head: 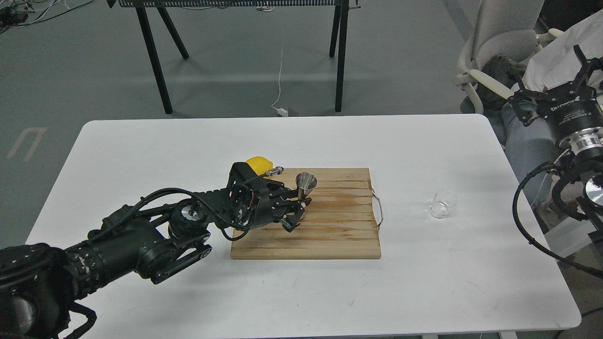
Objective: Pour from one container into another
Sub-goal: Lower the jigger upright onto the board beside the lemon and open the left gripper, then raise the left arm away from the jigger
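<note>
The shiny steel jigger (306, 182) stands nearly upright over the left part of the wooden board (330, 230). My left gripper (297, 210) is shut around its lower half, so the base is hidden behind the fingers. The clear glass cup (443, 203) stands alone on the white table, right of the board and well apart from both grippers. I cannot tell whether it holds anything. My right gripper (590, 60) hangs off the table's right edge, raised, fingers spread and holding nothing.
A yellow lemon (259, 163) lies just behind my left wrist at the board's back-left corner. The board has a wire handle (378, 209) on its right side. A person sits in a chair (499, 42) beyond the right edge. A black-legged stand (160, 61) is behind the table.
</note>
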`<state>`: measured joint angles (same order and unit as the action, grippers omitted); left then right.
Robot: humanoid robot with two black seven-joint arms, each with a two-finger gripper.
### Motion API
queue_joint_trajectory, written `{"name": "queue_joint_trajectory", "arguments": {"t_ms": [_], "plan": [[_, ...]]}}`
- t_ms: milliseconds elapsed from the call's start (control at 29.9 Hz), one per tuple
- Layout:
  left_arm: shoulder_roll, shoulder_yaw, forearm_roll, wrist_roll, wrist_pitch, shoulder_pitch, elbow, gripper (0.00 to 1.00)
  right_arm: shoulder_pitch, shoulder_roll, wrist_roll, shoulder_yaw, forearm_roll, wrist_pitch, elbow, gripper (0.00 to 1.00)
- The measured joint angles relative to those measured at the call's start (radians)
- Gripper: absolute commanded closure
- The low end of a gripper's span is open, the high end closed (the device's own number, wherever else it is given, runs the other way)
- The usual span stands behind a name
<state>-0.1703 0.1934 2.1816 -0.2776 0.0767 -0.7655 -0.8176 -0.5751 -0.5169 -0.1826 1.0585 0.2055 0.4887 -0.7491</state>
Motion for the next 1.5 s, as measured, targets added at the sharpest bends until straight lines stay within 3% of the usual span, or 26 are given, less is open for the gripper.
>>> {"name": "queue_joint_trajectory", "arguments": {"t_ms": [568,1203,1504], "plan": [[-0.005,0.0,0.0,-0.002,0.0,0.006,-0.019,0.29,0.0,0.0,0.0,0.0,0.0,0.0,-0.001,0.0],[-0.127,0.0,0.0,-0.001,-0.006,0.035,-0.13,0.21,0.0,-0.006,0.0,0.008,0.002,0.0,-0.004,0.0],[-0.344,0.061,0.0,-0.011,0.013,0.09,-0.349,0.19,0.021,-0.037,0.0,0.009,0.002,0.0,-0.031,0.0]]}}
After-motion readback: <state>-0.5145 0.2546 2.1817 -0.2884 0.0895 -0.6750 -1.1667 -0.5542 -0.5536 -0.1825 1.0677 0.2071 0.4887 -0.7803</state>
